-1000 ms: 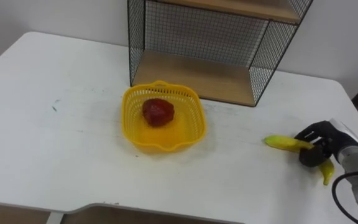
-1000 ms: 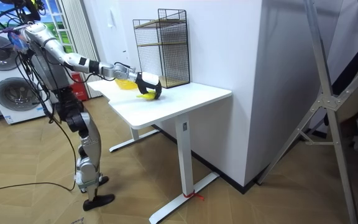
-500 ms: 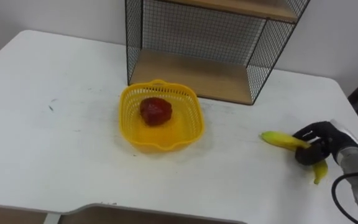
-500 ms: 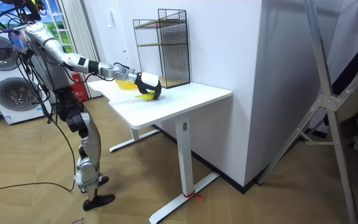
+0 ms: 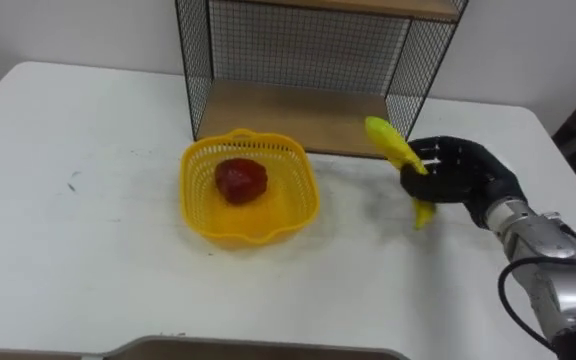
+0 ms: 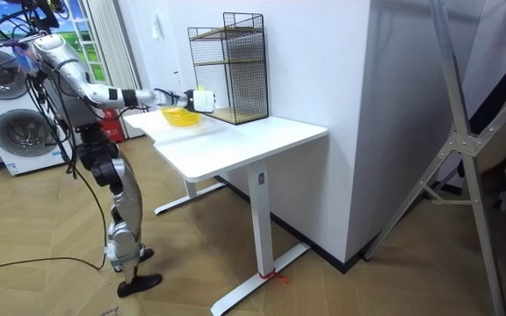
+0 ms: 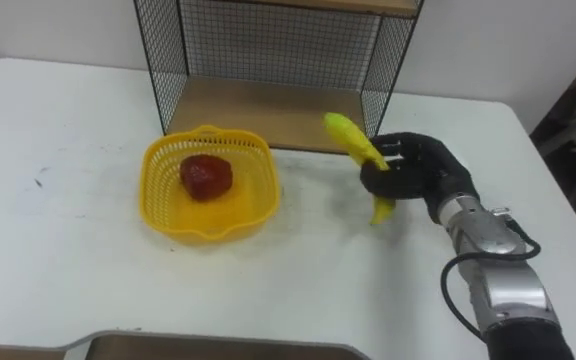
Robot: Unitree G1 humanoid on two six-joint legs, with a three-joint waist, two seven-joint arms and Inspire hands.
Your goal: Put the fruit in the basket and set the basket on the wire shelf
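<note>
Banana (image 5: 392, 148) transfer to basket (image 5: 253, 232).
Right hand (image 5: 465, 176) curled round it, held up right of basket; next carry left, release inside.

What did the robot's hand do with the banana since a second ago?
The right hand, shut on the banana, lifted it off the table and carried it left toward the basket, before the wire shelf. The basket and its red fruit stayed put.
</note>
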